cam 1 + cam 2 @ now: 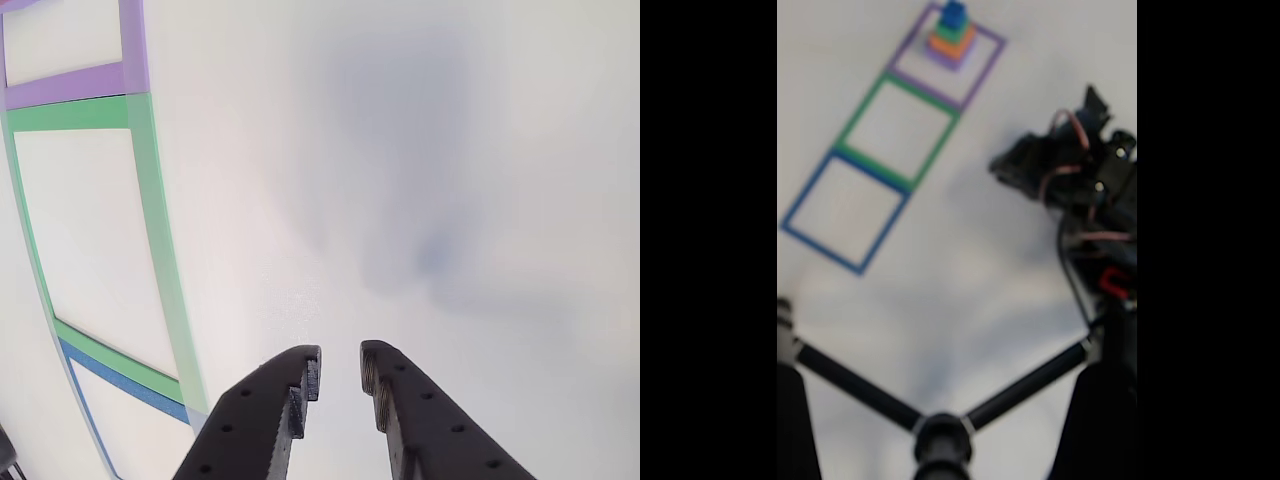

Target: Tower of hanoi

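A small stack of blocks (952, 38), purple at the bottom, then orange, green and blue on top, stands inside the purple taped square (985, 70) at the top of the fixed view. Below it lie a green taped square (862, 112) and a blue taped square (808, 195), both bare inside. The black arm (1080, 170) sits to the right of the squares, its gripper (1000, 163) pointing left, well apart from the stack. In the other view my gripper (340, 365) hangs over the white table, slightly open with nothing between its black fingers (295, 385), right of the green square (150, 230).
The purple tape (75, 85) and blue tape (120, 380) frame the left of the other view. A black stand with three spreading legs (940, 435) crosses the bottom of the fixed view. White table surface (970, 260) lies between the arm and the squares.
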{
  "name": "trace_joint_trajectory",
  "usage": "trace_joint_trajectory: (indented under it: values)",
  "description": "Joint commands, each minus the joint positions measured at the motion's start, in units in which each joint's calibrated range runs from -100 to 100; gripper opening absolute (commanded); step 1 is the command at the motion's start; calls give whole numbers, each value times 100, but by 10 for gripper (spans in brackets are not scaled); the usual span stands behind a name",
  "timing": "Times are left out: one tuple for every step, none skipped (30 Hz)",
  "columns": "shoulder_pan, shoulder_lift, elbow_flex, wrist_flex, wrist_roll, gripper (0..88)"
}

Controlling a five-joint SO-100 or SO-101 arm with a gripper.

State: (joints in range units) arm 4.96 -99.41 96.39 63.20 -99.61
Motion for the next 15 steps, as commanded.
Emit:
trace_joint_trajectory:
  values:
    - [-103,-51,25,-108,108,0]
    - [-194,-51,25,-100,-39,0]
    - [-179,-51,16,-83,-39,0]
    - [-111,-43,16,-91,-39,0]
    - [-27,37,-11,-132,-39,0]
    - [34,182,-138,-172,53,0]
    - [57,302,-329,-181,347,0]
    - [72,422,-556,-172,549,0]
    - [72,550,-784,-181,715,0]
    - [80,751,-1065,-261,917,0]
    - [95,943,-1338,-342,1027,0]
    - [141,1183,-1674,-415,1303,0]
    - [202,1424,-1974,-464,1560,0]
    - [301,1704,-2365,-488,1799,0]
    - [393,1928,-2701,-480,2075,0]
